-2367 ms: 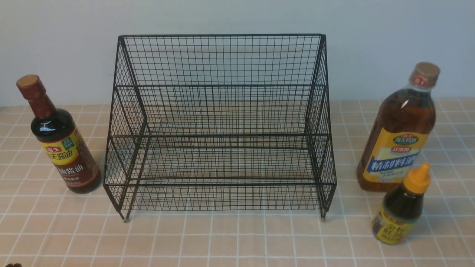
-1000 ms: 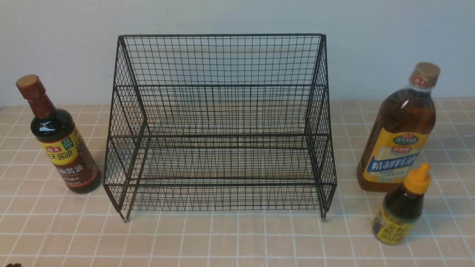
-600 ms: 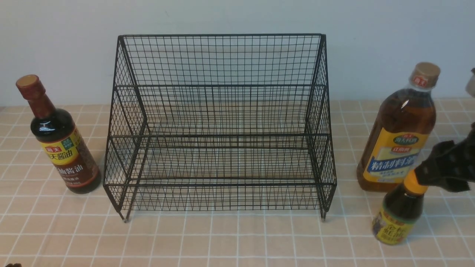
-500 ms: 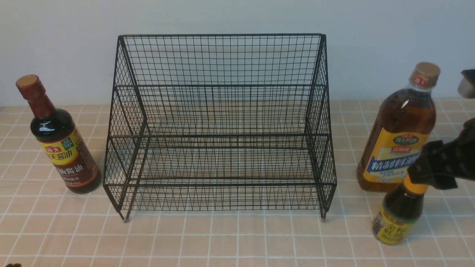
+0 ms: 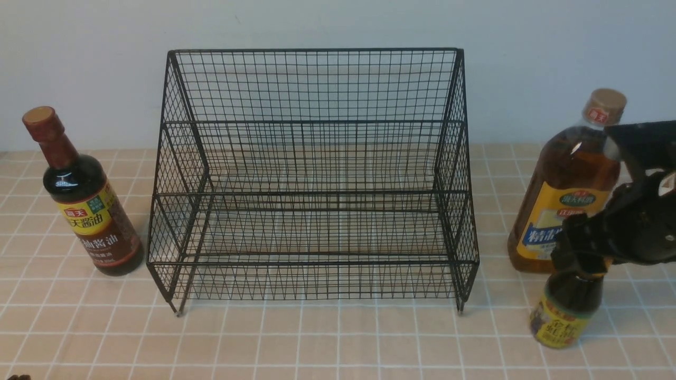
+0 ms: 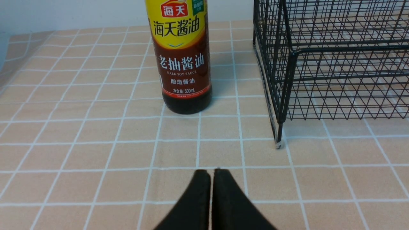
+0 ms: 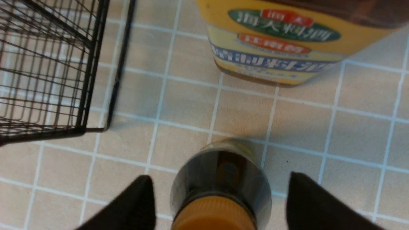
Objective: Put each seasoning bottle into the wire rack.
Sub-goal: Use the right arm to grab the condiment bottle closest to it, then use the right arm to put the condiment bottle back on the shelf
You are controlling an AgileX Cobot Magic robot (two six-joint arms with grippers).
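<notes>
The black wire rack [image 5: 311, 174] stands empty mid-table. The dark bottle with red-brown cap [image 5: 87, 211] stands left of it. The tall amber bottle with yellow-blue label [image 5: 567, 179] stands right of it, with the small dark bottle [image 5: 567, 311] in front. My right gripper [image 5: 578, 248] is open and straddles the small bottle's yellow cap, hiding it in the front view. In the right wrist view the small bottle [image 7: 223, 169] sits between the spread fingers of the right gripper [image 7: 220, 176], untouched. My left gripper [image 6: 211, 172] is shut and empty, low over the table, short of the dark bottle [image 6: 185, 64].
The table is covered with a tan tiled cloth [image 5: 338, 338], and a pale wall stands behind. The rack's front left foot [image 6: 278, 143] is near my left gripper. The amber bottle [image 7: 281, 41] and the rack's corner [image 7: 96, 95] lie beyond my right gripper.
My right arm came in from the right edge and moved left over the small bottle, now covering its yellow cap. The bottles, the rack and the left gripper have not moved.
</notes>
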